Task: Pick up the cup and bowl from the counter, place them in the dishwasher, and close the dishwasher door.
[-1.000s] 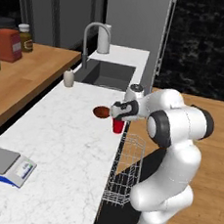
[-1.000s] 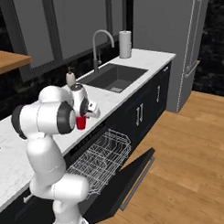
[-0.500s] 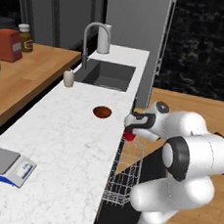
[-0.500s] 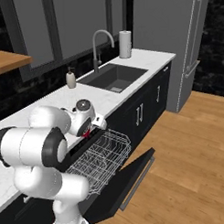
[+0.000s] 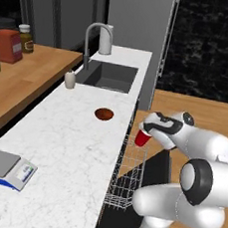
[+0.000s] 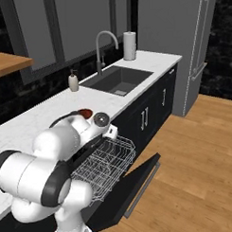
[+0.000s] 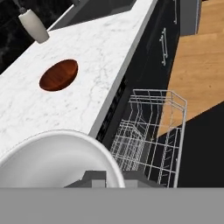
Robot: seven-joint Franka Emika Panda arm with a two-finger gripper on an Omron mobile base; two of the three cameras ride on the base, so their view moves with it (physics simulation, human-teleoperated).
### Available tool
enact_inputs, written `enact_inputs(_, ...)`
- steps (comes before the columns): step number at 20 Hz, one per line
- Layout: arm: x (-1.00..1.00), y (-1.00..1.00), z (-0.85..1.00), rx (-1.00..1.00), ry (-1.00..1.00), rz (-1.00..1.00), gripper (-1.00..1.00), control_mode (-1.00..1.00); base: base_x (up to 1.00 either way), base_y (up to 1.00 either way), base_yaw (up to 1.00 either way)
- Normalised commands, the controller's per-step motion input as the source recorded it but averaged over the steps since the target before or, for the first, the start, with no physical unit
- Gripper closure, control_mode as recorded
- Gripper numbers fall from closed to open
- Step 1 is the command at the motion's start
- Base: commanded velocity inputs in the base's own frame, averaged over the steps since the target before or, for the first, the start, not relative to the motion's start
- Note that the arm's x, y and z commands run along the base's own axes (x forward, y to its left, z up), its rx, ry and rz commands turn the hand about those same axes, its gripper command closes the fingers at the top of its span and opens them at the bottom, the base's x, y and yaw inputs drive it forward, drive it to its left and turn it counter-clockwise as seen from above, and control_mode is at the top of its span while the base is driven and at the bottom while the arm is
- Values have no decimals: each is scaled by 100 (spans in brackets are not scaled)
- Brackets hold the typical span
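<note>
Red cup [image 5: 142,138] now hangs off the worktop [image 5: 67,146] edge, over the pulled-out wire rack [image 5: 126,180].
A second ago the hand [image 5: 148,132] held it above the marble beside the bowl [image 5: 104,114]; since then the arm has swung out over the open dishwasher door [image 6: 132,186]. Its fingers are pinched on the cup's rim, though the arm hides them in the right base view. Cup's white inside [image 7: 52,159] is cut off in the hand view; the bowl [image 7: 59,75] sits on the worktop.
</note>
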Motion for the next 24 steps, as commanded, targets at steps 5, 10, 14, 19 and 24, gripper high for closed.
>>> enact_inputs(5,-27,-7,17,3,2,-2,100,-100,0,0,0)
enact_inputs(10,-13,0,19,2,4,-7,100,-100,0,0,0)
enact_inputs(14,-22,-2,16,4,8,-6,100,-100,0,0,0)
enact_inputs(19,-38,-5,1,8,4,-17,100,-100,0,0,0)
enact_inputs(24,-33,-9,2,7,2,-9,100,-100,0,0,0)
